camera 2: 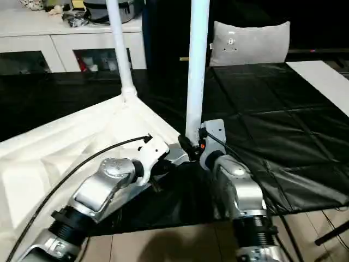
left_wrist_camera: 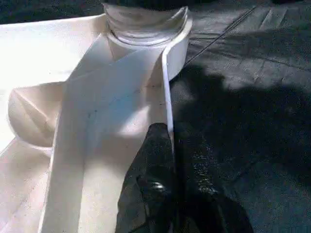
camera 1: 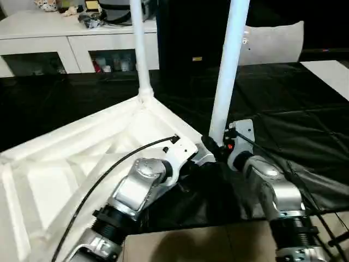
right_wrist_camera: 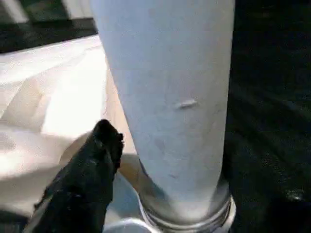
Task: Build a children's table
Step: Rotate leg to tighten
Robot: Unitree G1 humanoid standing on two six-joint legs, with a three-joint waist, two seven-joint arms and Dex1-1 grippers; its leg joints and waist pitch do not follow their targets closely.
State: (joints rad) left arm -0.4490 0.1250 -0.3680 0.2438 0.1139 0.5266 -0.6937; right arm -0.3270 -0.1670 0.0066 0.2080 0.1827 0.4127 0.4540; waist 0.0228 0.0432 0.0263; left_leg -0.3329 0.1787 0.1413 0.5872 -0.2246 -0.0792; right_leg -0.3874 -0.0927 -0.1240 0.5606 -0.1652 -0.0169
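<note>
Nearest item: my two silver forearms, crossing low over the work.

Left gripper (left_wrist_camera: 167, 160): black fingers closed, gripping the thin side rim of the white plastic rectangular tabletop (camera 1: 65, 164).

Right gripper (right_wrist_camera: 160, 160): one black finger (right_wrist_camera: 95, 170) visible, standing off the near white tapered tubular leg (camera 1: 229, 65) with a gap between; the other finger is hard to make out beyond the leg, so I cannot tell how wide I stand, but I do not grip.

Tabletop: lies upside down on the black padded mat (camera 1: 294, 125), ribbed underside up.

Containers: round corner sockets. Near socket (left_wrist_camera: 146, 24) holds the near leg, upright, its collar sitting at the socket mouth. Far socket (camera 1: 144, 98) holds a second white tubular leg (camera 1: 139, 49), also upright.

Risks, as I judge them:
- Near leg may not be fully seated; with me so close beside it, a sideways brush of my right finger could tilt or unseat it.
- Left fingers gripping the rim could shift the tabletop on the mat.

Background: white cabinet with glass doors (camera 1: 71, 52); grey pillow (camera 2: 251, 41).
</note>
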